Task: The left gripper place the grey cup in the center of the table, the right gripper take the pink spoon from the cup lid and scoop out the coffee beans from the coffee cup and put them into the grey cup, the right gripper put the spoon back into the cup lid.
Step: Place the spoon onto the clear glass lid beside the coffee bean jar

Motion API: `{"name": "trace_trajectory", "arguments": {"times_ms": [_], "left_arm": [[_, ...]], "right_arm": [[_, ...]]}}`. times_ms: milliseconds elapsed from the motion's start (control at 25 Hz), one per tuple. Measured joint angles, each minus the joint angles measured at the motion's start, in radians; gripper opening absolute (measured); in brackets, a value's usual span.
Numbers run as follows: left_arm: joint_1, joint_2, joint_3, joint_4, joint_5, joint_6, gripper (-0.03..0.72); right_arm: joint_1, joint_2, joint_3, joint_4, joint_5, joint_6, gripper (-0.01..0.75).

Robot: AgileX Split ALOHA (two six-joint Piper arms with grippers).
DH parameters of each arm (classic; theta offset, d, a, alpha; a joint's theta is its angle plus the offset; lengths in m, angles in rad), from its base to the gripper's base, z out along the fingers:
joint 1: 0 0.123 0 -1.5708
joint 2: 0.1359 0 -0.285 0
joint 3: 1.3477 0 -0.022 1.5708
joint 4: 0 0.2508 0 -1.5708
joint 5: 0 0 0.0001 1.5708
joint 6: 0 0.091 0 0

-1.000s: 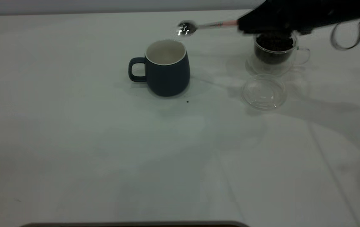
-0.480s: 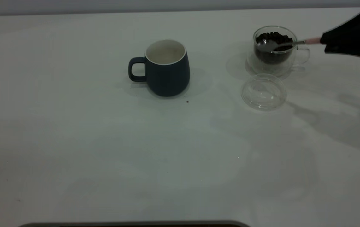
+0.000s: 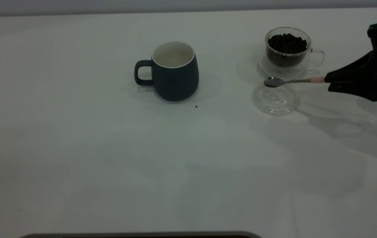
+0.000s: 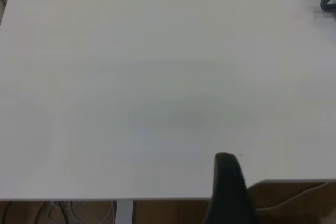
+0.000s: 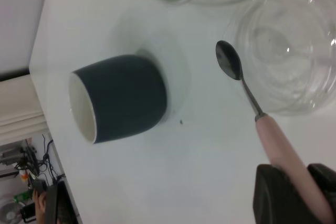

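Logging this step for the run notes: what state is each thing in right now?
Grey cup: upright, mid-table, contents not visible.
Coffee cup: upright, full of beans, uncovered.
Lid: flat on the table, nothing in it.
Spoon: held level above the lid's far edge, bowl empty.
Right end effector: shut on the spoon's pink handle.
Left end effector: out of the exterior view.

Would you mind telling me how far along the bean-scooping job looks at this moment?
Done: the grey cup stands mid-table. In hand: the right gripper holds the pink spoon with its empty bowl over the far edge of the cup lid, near the coffee cup. Left: setting the spoon in the lid. Whether beans reached the grey cup cannot be seen.
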Motion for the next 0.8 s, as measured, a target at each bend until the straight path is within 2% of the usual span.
{"name": "trace_trajectory", "arguments": {"times_ms": [800], "left_arm": [[0.0,0.0,0.0,0.0,0.0,-0.002,0.567]], "right_arm": [[-0.008,0.16,-0.104,0.007,0.045,-0.099,0.114]]}}
